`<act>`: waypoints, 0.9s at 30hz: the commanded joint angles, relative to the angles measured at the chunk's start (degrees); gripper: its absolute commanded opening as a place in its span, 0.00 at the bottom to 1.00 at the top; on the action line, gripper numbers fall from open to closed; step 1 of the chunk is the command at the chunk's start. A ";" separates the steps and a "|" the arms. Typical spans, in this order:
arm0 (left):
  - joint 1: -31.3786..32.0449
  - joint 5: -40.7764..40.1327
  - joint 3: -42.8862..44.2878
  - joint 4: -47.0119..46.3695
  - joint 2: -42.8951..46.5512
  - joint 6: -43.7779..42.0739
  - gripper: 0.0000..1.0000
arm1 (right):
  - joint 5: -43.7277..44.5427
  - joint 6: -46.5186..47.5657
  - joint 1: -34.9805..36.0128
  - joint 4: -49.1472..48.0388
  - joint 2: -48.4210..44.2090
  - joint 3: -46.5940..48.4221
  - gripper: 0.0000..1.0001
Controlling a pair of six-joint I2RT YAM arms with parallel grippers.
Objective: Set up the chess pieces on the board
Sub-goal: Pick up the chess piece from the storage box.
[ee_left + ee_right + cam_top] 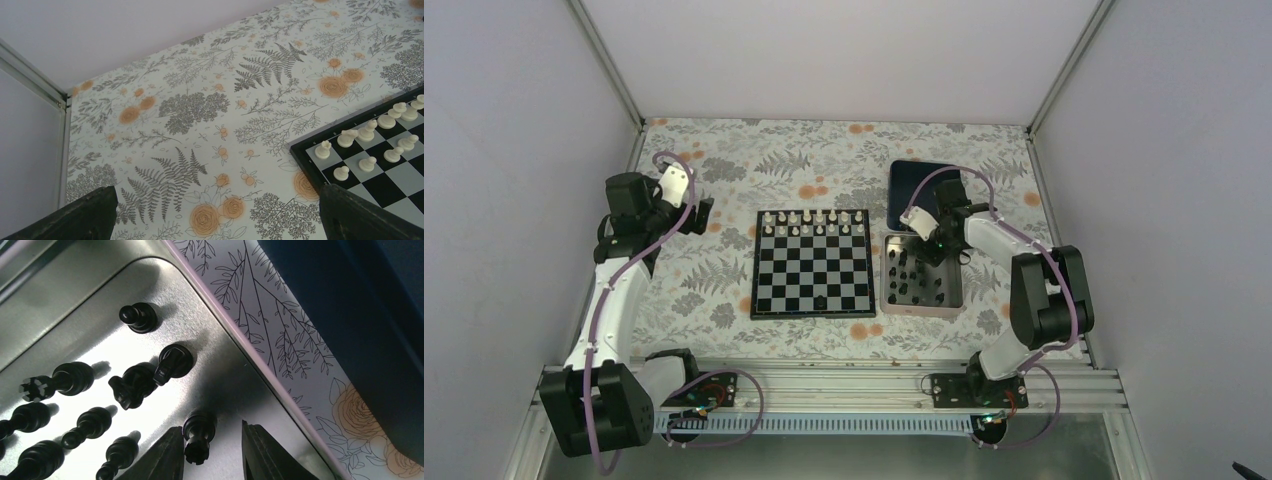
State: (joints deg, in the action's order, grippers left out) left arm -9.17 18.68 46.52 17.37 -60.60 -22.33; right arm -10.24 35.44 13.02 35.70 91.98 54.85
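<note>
I'm working the right gripper (207, 452) down inside the silver tray (150, 270), where most of the black chess pieces (135, 382) are standing in loose rows. Its jaws are narrow but not yet closed. They are bracketing one black rook (197, 435), the left finger looking almost against it and a clear gap showing on the right.

The board (812, 262) is lying well apart to the left, with white pieces (809, 222) filling its far two rows and a single black piece (820, 300) on the near edge.

To do this pick well, I'm thinking about centring first, shifting slightly so both pads meet the rook together, because a one-sided push would likely tip so small a piece. I'm also watching the pair of pieces just beyond it and the tray wall to the right. I judge a straight lift to be safest.

The left gripper (218, 189) is hanging wide and empty over the floral tablecloth (200, 100), beside the board's far corner, so it is staying out of this step.
</note>
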 commanded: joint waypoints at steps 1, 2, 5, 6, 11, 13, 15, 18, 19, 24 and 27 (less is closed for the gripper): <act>-0.26 1.04 0.72 0.08 0.95 -0.83 1.00 | -1.54 -0.56 -0.51 -0.65 0.91 0.38 0.31; -0.24 1.08 0.75 0.12 0.92 -0.87 1.00 | -1.53 -0.49 -0.53 -0.50 0.91 0.23 0.31; -0.31 1.48 0.64 0.15 0.83 -0.79 1.00 | -1.52 -0.27 -0.52 -0.51 0.82 -0.62 0.30; -0.32 1.50 0.46 0.13 0.88 -0.71 1.00 | -1.46 -0.34 -0.53 -0.72 0.71 -0.93 0.30; -0.30 1.91 0.31 0.06 0.94 -0.66 1.00 | -1.49 -0.45 -0.46 -1.66 0.83 -2.16 0.27; -0.32 2.11 0.49 0.33 1.00 -0.70 1.00 | -1.60 -0.46 -0.51 -1.75 0.97 -2.37 0.26; -0.36 2.09 0.61 0.49 1.03 -0.83 1.00 | -1.69 -0.50 -0.53 -2.13 1.08 -2.54 0.23; -0.31 1.85 0.76 0.68 1.29 -1.01 1.00 | -2.15 -0.67 -0.52 -2.60 1.01 -2.69 0.20; -0.28 1.88 0.82 0.73 1.33 -1.05 1.00 | -2.42 -0.63 -0.50 -2.57 0.96 -2.65 0.18; -0.32 1.96 0.76 0.84 1.27 -0.97 1.00 | -2.76 -0.56 -0.50 -2.22 1.19 -2.53 0.07; -0.32 1.91 0.72 0.99 1.51 -0.96 1.00 | -2.85 -0.50 -0.45 -1.09 0.31 -1.95 0.05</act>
State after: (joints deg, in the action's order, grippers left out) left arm -9.23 19.59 46.52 18.13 -60.25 -22.94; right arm -11.55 35.00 13.02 34.26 92.29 52.71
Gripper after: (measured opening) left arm 0.999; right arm 0.094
